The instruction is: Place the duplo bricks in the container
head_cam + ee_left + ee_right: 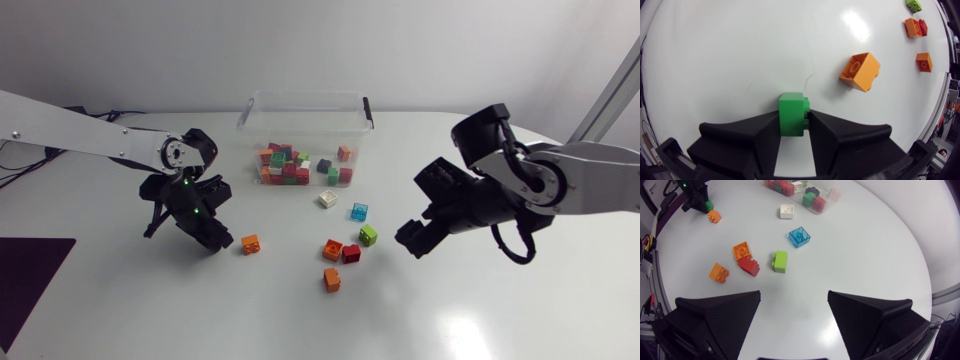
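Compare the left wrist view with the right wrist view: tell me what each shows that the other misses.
Left wrist only: both fingers of the left gripper pressing the sides of the green brick. Right wrist only: the open right gripper, the blue brick, the white brick, the container. Both: the green brick itself, the near orange brick beside it, the lime brick, the red brick and two further orange bricks.

The white table [500, 310] bears a clear container [305, 96] and scattered loose bricks [332, 280].
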Tool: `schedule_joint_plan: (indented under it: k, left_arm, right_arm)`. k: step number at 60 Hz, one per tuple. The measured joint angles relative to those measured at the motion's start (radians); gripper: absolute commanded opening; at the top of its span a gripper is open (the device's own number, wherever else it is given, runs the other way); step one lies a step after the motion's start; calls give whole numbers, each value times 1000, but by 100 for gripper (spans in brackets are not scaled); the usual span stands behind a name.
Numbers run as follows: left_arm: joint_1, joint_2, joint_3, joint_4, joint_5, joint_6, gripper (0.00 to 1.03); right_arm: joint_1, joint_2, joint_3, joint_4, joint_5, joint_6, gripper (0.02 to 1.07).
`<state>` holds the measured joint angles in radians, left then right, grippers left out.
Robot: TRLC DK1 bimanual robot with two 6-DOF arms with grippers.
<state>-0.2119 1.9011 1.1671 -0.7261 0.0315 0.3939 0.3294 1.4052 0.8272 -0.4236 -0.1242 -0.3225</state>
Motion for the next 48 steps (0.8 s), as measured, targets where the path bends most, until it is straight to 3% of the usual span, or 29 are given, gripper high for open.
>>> schedule_joint_plan:
  k: [34, 48]
  left_arm:
    - [-32, -215, 125, -144, 28, 0, 29]
    - [-33, -240, 239, -160, 65, -2, 29]
  right_arm:
    - [89, 414, 290, -71, 24, 133, 86]
    - [111, 487, 342, -74, 53, 148, 64]
